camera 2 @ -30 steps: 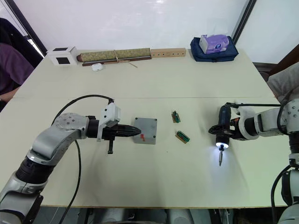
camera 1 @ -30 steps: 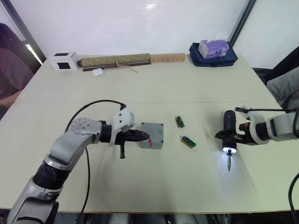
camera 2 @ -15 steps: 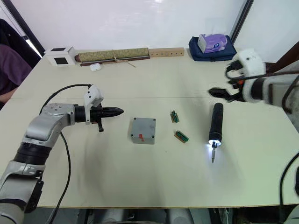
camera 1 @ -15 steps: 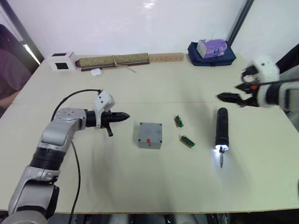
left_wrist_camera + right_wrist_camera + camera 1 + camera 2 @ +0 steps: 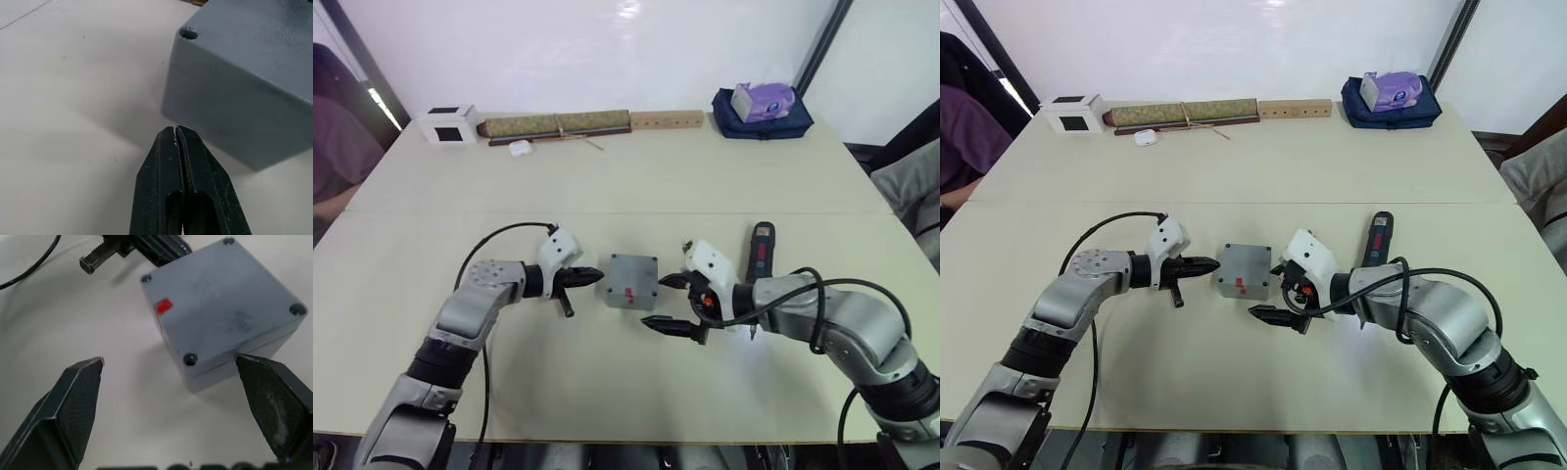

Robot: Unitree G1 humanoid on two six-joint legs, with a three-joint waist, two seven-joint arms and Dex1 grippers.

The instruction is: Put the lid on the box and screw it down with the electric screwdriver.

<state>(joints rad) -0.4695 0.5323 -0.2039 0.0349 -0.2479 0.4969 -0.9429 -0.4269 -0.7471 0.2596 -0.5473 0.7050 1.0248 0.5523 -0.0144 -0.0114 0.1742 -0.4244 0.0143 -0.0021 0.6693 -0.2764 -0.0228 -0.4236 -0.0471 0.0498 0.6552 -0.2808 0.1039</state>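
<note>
Here at the middle of the pale table [image 5: 1253,176], the grey box [image 5: 1243,270] is sitting with the lid [image 5: 222,308] already lying flush on top of it, a red mark showing on the lid's near edge and four screw holes at its corners. The left gripper [image 5: 1217,265] is pointing in from the left, its two black fingers [image 5: 182,161] clenched tight together with nothing between them, tip hovering just beside the box's left wall but not quite touching it. On the other side the right gripper [image 5: 1280,292] is reaching in with its jaws spread wide and empty, one finger lying along the box's right edge, the other hanging out over the bare table at the box's near right corner; whether the far finger is touching the box I cannot tell. The electric screwdriver [image 5: 759,249] is lying flat on the table to the right of the box, beyond the right arm, partly hidden by it, held by nobody. Along the far edge, a white cube with a black face [image 5: 1071,114] is standing at far left, next to a long rolled mat [image 5: 1180,113] and a wooden block with holes [image 5: 1295,109], and a dark blue bag with a purple pack on it [image 5: 1390,98] is resting at far right.
</note>
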